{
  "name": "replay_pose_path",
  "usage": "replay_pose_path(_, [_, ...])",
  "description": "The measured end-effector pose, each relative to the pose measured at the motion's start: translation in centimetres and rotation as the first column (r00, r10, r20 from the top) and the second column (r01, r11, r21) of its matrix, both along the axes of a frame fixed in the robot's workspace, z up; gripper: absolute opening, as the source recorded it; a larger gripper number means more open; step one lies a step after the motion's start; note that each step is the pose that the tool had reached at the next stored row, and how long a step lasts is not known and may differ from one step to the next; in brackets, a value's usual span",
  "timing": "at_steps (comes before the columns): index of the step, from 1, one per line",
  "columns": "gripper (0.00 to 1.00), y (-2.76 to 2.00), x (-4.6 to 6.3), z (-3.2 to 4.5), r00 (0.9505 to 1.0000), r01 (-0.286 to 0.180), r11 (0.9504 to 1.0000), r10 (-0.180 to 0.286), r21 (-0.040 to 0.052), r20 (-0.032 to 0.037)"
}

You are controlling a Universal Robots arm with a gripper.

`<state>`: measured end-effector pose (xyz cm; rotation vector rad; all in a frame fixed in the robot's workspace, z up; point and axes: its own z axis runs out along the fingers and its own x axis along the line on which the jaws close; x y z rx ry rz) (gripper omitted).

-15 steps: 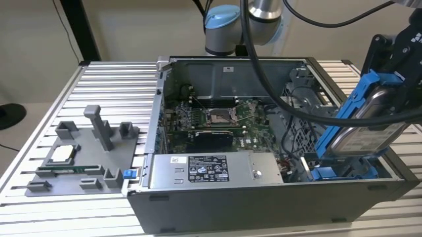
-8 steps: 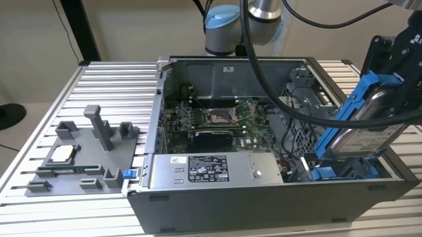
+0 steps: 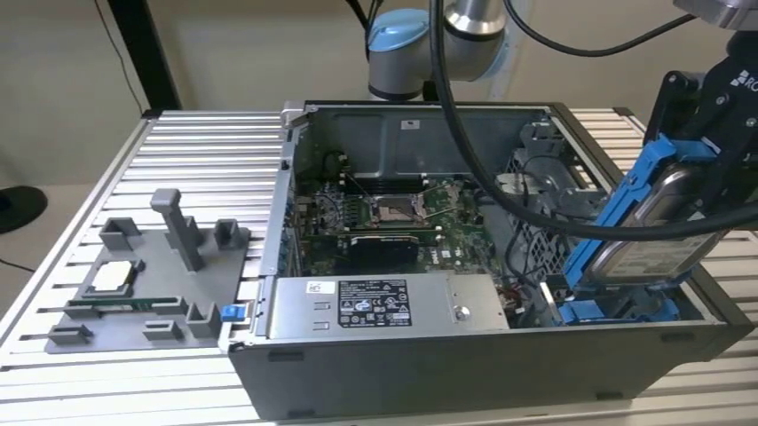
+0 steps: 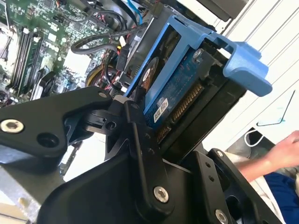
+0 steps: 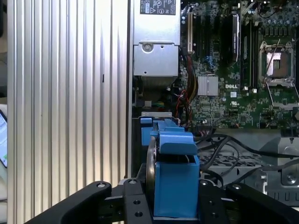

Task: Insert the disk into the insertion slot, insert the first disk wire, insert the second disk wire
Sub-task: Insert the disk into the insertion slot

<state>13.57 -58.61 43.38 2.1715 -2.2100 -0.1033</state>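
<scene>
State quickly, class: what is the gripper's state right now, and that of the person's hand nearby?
The gripper: shut on the disk, held on edge over the case.
The person's hand: cannot tell.

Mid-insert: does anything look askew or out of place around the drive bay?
The gripper holds the disk nearly upright, its lower end at the blue rails of the insertion slot, not seated flat. A person's hand shows beyond the disk in the second wrist view.

Plain beige wall behind a ribbed aluminium table, black upright post at the exterior view's left.
</scene>
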Motion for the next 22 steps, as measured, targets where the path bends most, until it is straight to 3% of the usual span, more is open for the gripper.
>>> replay_pose_path(8, [0.0,-0.05,0.0,-1.45,1.0,0.003,1.0,-0.003,-0.0001,0.0])
replay_pose_path(15, [0.0,0.33,-0.2,-2.54,0.9999,0.011,0.9999,-0.011,0.0004,0.0])
replay_pose_path(22, [0.0,0.34,-0.2,-3.8,0.9999,0.011,0.9999,-0.011,0.0004,0.0])
